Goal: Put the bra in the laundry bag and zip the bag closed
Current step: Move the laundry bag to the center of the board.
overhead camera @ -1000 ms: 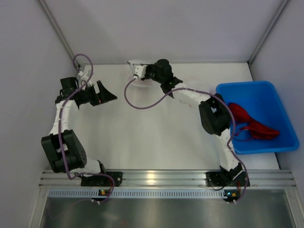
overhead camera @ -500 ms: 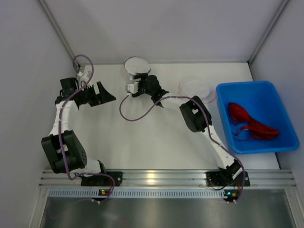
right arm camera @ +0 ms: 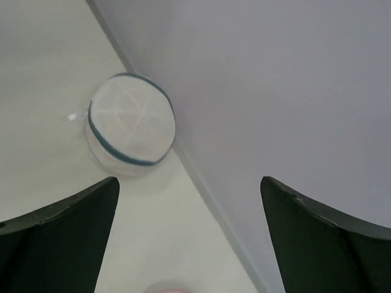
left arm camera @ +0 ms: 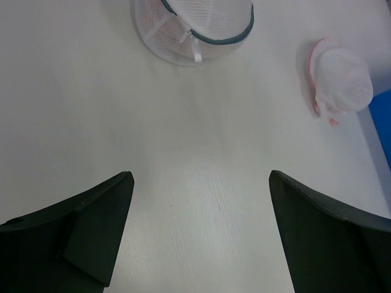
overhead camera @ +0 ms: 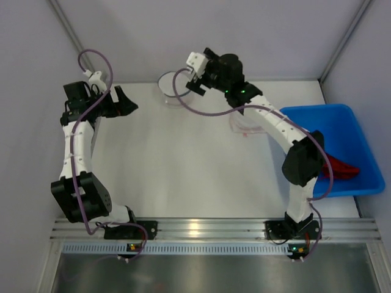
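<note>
A red bra (overhead camera: 346, 168) lies in the blue bin (overhead camera: 324, 119) at the bench's (overhead camera: 183, 171) right. The white, teal-rimmed mesh laundry bag (overhead camera: 171, 85) sits by the back wall (overhead camera: 214, 36), contents unclear. The left tool (left arm camera: 200, 175) and right tool (right arm camera: 188, 179) hang spread, empty.

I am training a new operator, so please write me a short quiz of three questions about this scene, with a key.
1. True or false: the red bra lies in the blue bin.
2. The trim of the round laundry bag by the back wall is: A yellow, B dark teal, C red.
3. Are the left gripper and the right gripper open or shut?
Key: 1 true; 2 B; 3 both open, holding nothing.
</note>
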